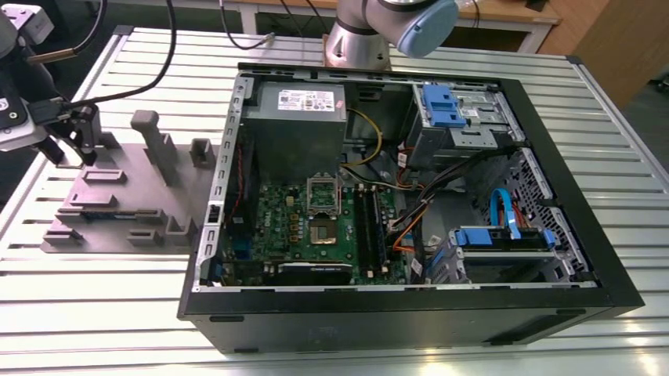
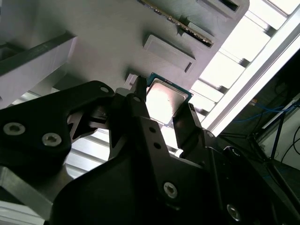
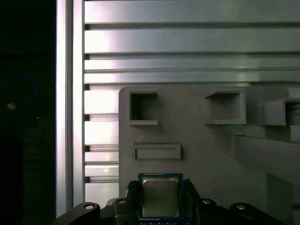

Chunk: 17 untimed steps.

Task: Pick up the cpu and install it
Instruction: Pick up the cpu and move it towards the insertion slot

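Note:
The cpu (image 3: 159,197) is a small square chip with a shiny silver top and a thin rim. In both wrist views it sits between my black fingers. My gripper (image 3: 160,202) is shut on the cpu (image 2: 165,100), one finger on each of two opposite edges. It hangs close over a corner of the grey fixture plate (image 3: 197,131); I cannot tell whether the chip touches the plate. In the exterior view my gripper (image 1: 71,153) is at the far left, over the plate's (image 1: 125,204) far corner. The open socket (image 1: 322,232) lies on the green motherboard inside the case.
The open black computer case (image 1: 418,313) fills the exterior view's middle and right, with a grey power supply box (image 1: 298,117), cables and blue drive brackets (image 1: 444,106). A silver hinged frame (image 1: 321,192) stands up by the socket. Grey posts (image 1: 157,141) rise from the plate. The table is slatted aluminium (image 1: 105,290).

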### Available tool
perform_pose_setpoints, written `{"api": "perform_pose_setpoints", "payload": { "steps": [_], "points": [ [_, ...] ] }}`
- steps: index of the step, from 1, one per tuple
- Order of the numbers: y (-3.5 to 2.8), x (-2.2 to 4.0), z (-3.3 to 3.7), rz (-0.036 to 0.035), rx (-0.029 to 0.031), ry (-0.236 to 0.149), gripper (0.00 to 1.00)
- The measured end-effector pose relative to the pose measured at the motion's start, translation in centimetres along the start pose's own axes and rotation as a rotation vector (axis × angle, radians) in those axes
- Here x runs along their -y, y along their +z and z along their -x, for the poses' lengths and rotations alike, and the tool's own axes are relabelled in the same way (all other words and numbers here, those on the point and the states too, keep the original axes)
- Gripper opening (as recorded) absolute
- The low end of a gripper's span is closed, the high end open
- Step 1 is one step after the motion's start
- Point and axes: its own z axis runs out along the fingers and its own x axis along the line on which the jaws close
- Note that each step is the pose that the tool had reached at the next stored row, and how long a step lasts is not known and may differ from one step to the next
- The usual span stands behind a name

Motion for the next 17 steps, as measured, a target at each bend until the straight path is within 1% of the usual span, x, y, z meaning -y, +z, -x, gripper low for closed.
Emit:
{"api": "perform_pose_setpoints", "payload": {
  "steps": [17],
  "points": [
    [-0.56,-0.02,0.01,-0.0002,0.0002,0.000,0.47]
  ]
}}
